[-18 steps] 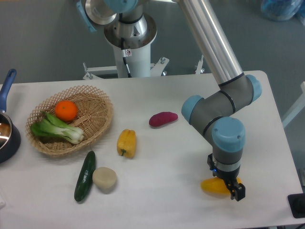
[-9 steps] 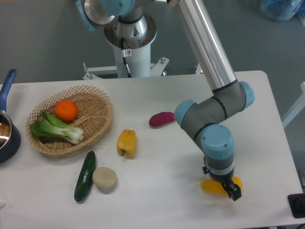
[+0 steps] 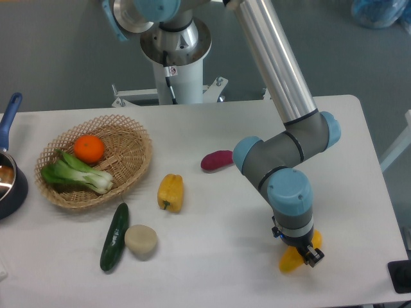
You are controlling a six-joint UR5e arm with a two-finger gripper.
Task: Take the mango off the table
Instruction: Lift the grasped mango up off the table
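White and matte, the surface (image 3: 212,269) is carrying everything in view. Near its front right corner, the gripper (image 3: 300,251) is pointing down from the arm and pinching the mango (image 3: 290,260), whose yellow-orange body is showing at about 7 o'clock and 2 o'clock of the black fingers; whether the fruit is touching the surface cannot be told. At about 10 o'clock from the mango, partly behind the arm's grey elbow, a purple sweet potato (image 3: 216,160) is lying. Further left, a yellow bell pepper (image 3: 171,192) is lying on its side. At 8 o'clock from the pepper, a pale round vegetable (image 3: 141,240) is sitting just beside a dark green cucumber (image 3: 114,236). At 10 o'clock from the pepper, a wicker basket (image 3: 131,158) is holding an orange (image 3: 88,148) and a bok choy (image 3: 77,172). At the far left edge, a dark pan (image 3: 9,183) with a blue handle is showing only in part.
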